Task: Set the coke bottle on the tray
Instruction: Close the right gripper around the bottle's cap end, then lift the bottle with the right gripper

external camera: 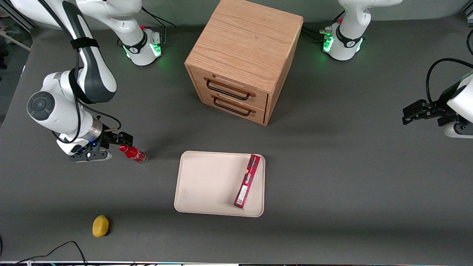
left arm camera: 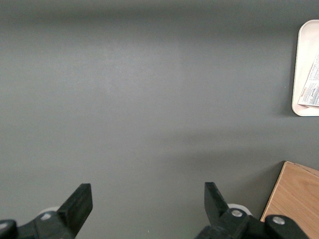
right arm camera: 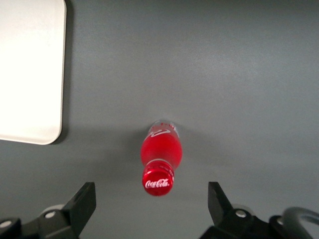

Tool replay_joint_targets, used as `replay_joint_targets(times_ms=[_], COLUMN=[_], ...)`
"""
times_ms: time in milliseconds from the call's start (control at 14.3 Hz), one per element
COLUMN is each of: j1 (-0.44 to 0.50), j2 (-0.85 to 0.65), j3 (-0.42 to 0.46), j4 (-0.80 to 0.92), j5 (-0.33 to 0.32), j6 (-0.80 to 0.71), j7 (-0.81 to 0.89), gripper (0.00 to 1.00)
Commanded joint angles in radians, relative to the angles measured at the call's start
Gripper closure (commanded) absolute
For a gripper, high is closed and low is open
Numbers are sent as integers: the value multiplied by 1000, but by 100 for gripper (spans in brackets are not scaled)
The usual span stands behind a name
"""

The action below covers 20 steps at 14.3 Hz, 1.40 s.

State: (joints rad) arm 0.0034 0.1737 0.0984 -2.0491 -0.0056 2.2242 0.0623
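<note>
Nearest the front camera, a yellow fruit (external camera: 100,226) lies on the grey worktop (external camera: 332,177), apart from the action. Farther off, the coke bottle (external camera: 133,153) stands upright toward the working arm's end, just beside the tool (external camera: 123,139), whose fingers spread wide and empty above its cap. Closing off-centre could topple the narrow bottle; the tray (external camera: 207,184) already carries a dark-red box (external camera: 247,181).

The front view looks steeply down from high over the table's near edge, taking in nearly the whole tabletop. The right wrist view faces straight down, close above the coke bottle (right arm camera: 160,162), past the wide-spread gripper (right arm camera: 152,201). The left wrist view, from higher up, shares the tray (left arm camera: 303,69) corner.
</note>
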Motion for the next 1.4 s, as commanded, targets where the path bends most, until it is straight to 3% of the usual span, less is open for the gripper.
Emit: replay_joint_targets(times_ms=[0, 210, 630, 910, 1120, 1330], j1=[3, 3, 3, 1, -29, -31], j2=[-30, -13, 7, -17, -71, -82], j3=[-2, -2, -2, -2, -2, -3], j4=[-57, -65, -66, -56, -10, 146], j5=[-27, -28, -28, -28, -28, -27], j6=[52, 81, 106, 69, -59, -289], j7=[-2, -16, -18, -22, -65, -71], gripper=[3, 19, 100, 100, 100, 100])
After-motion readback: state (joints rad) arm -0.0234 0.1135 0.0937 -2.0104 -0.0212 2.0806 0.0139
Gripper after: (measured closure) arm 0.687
